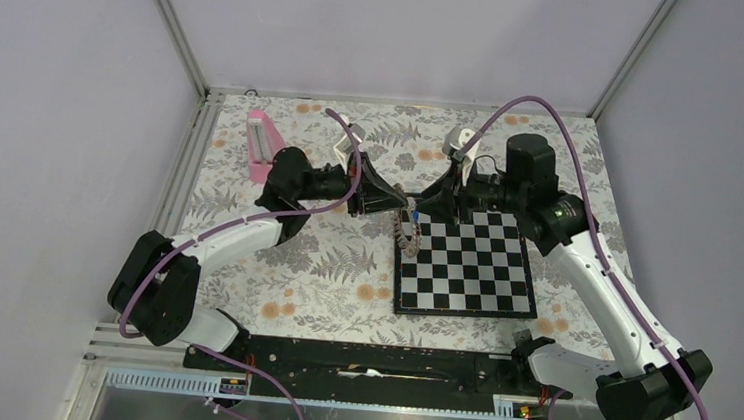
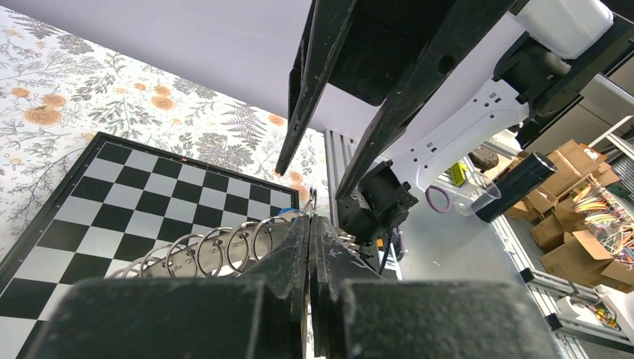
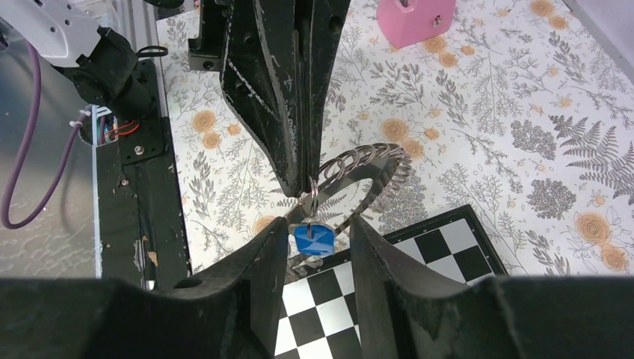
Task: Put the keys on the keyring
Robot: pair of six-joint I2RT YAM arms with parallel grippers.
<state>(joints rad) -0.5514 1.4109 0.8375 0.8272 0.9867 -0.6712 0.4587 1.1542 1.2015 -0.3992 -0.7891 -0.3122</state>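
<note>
The left gripper (image 2: 309, 223) has its fingers pressed together, pinching the keyring (image 2: 217, 250) at the top of its band. The ring of linked wire loops hangs below the grip, lifted off the bench (image 1: 323, 266). In the top view it hangs over the chessboard (image 1: 464, 267), at the board's 10 o'clock corner.

A blue-headed key (image 3: 314, 239) dangles by a small wire loop right at the left fingertips. The pictures do not show whether that loop is threaded onto the band itself.

The right gripper (image 3: 318, 223) faces the left one from the 3 o'clock side. Its fingers are spread, one on each side of the blue head. The 9 o'clock finger is very near the head, but contact cannot be told; the other stands clearly apart.

A pink object (image 1: 259, 147) sits on the bench at about 10 o'clock, well apart from both grippers.
</note>
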